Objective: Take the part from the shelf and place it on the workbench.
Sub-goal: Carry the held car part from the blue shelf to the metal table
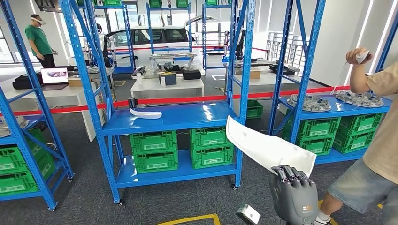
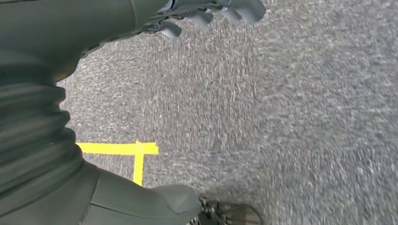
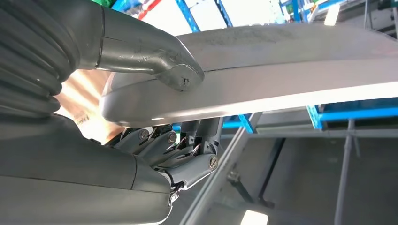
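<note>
far left, beside a blue rack, a person in a green shirt [image 1: 40, 40] near a white table [image 1: 56, 96]. on the middle blue shelf [image 1: 187, 117], a small white curved piece [image 1: 145, 113]; under it, green crates [image 1: 180, 147]. in the left wrist view, left hand [image 2: 211, 11] hanging over grey carpet [image 2: 281, 117] with yellow tape [image 2: 119, 149], fingers apart, holding nothing. low right of centre, right hand [image 1: 293, 190] gripping the long white part [image 1: 270, 147], thumb [image 3: 159, 58] pressed on top, fingers [image 3: 187, 159] curled beneath; part tilted, off the shelf. far right, a person's arm [image 1: 359, 70].
</note>
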Robot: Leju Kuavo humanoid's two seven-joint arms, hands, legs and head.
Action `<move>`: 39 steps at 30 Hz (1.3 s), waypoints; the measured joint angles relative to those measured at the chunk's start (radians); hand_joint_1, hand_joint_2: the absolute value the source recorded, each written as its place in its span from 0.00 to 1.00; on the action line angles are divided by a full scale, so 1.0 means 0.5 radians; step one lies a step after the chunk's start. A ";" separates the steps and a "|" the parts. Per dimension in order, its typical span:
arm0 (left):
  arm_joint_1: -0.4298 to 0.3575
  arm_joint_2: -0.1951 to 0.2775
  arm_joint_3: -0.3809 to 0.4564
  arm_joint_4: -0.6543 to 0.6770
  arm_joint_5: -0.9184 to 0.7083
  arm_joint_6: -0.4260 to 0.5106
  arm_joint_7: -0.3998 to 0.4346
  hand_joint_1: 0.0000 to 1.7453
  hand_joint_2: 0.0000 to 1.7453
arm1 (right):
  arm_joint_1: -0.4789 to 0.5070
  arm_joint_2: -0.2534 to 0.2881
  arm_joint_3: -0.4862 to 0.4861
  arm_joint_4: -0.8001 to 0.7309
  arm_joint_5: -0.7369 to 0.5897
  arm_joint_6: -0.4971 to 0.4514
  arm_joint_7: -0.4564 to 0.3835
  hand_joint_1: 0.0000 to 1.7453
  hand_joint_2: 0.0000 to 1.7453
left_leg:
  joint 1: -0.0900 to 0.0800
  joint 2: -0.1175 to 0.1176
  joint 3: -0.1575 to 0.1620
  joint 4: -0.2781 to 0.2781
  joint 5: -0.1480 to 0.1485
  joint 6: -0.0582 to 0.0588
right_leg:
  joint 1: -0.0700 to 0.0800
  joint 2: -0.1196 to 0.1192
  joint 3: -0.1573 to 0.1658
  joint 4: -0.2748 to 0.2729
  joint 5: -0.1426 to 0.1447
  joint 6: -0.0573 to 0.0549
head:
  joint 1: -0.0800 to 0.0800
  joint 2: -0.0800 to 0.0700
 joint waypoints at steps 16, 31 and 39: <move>0.003 -0.007 0.001 0.001 -0.023 -0.013 -0.012 0.00 1.00 | 0.014 -0.006 0.000 0.001 -0.014 -0.009 -0.006 0.84 1.00 | 0.039 0.009 -0.345 0.102 0.189 -0.081 | -0.019 0.015 0.250 0.010 -0.271 -0.017 | -0.001 0.000; 0.002 -0.004 0.001 0.002 -0.024 0.044 0.001 0.00 1.00 | 0.021 -0.005 0.000 0.001 -0.023 -0.009 -0.005 0.84 1.00 | 0.043 -0.010 -0.367 0.028 0.346 -0.103 | -0.004 0.010 0.187 0.019 -0.206 -0.044 | -0.003 -0.001; 0.002 -0.004 0.001 0.004 -0.031 0.044 0.016 0.00 1.00 | 0.021 -0.004 0.000 0.002 -0.030 0.005 0.002 0.84 1.00 | 0.041 -0.010 -0.385 0.036 0.341 -0.093 | -0.005 0.009 0.178 0.014 -0.204 -0.033 | -0.003 -0.001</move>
